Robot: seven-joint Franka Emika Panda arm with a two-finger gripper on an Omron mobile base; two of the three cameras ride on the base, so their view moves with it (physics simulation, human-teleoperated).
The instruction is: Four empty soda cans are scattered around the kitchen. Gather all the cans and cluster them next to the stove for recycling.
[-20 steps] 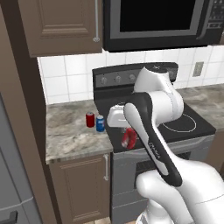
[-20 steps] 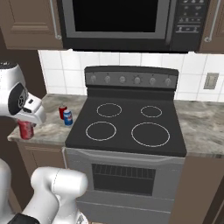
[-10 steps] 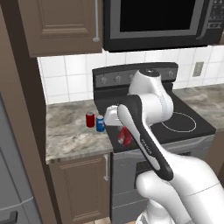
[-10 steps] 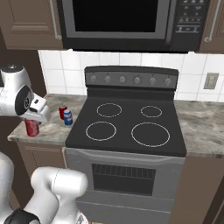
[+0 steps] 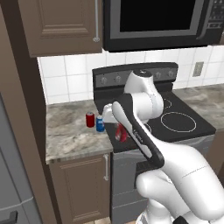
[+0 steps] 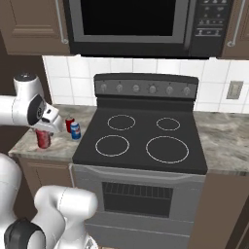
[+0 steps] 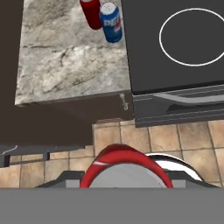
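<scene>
From the left base view, the white arm's tool (image 5: 120, 129) is closed on a red cylindrical soda can (image 5: 121, 131), carried in the air near the seam between the mottled grey stone desk (image 5: 65, 131) and the black glass-top stove (image 5: 183, 124) with its white burner rings. On the desk, just left of the stove's edge, stand a second red can (image 5: 90, 119) and a blue can with a white band (image 5: 100, 124), close together.

From the right base view, the held red can (image 6: 43, 138) hangs below the tool (image 6: 44, 131), over the front part of the desk (image 6: 58, 148), near the two standing cans (image 6: 73, 128) but apart from them.

From the hand view, the carried can's red rim (image 7: 124, 168) sits at the bottom, and the floor tiles show beneath it, so it seems to be out past the desk's front edge. The blue can (image 7: 111, 22) and the red one (image 7: 91, 13) lie ahead beside the stove (image 7: 175, 43).

To finish well, I judge the arm should carry the can forward over the stone, keep it upright, lower it just in front of the pair without knocking them, and release only once the base rests flat.
</scene>
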